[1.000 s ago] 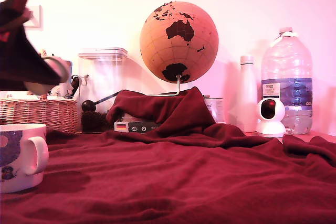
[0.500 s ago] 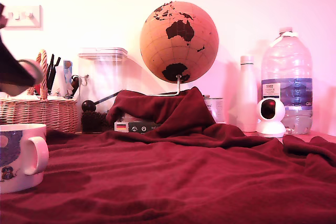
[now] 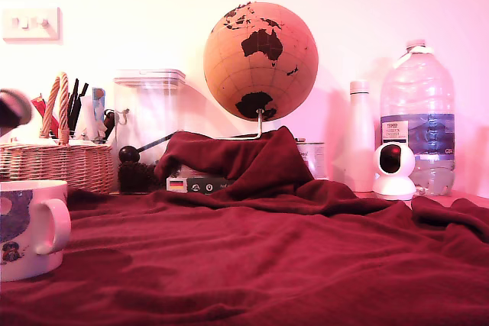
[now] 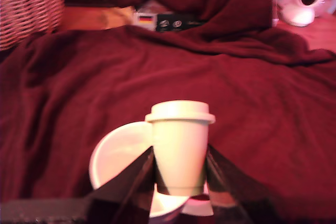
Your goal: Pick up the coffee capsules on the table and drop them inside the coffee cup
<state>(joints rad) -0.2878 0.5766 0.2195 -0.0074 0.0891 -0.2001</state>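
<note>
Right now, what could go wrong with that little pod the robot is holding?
1. In the wrist view the cup's opening shows mostly to one side of the capsule, not straight under it. Let go now, it might hit the rim or miss.
2. The gripper pinches only the capsule's smooth sides, so it could slip early.
3. The cloth is rumpled, so a dropped capsule could roll into a fold.

Matt, fuzzy red fleece over the table [image 3: 306,265]. Glossy white ceramic for the cup [image 3: 27,227], smooth cream plastic for the capsule [image 4: 180,145]. Rough woven wicker on the basket [image 3: 57,166], clear ribbed plastic on the bottle [image 3: 417,112].
</note>
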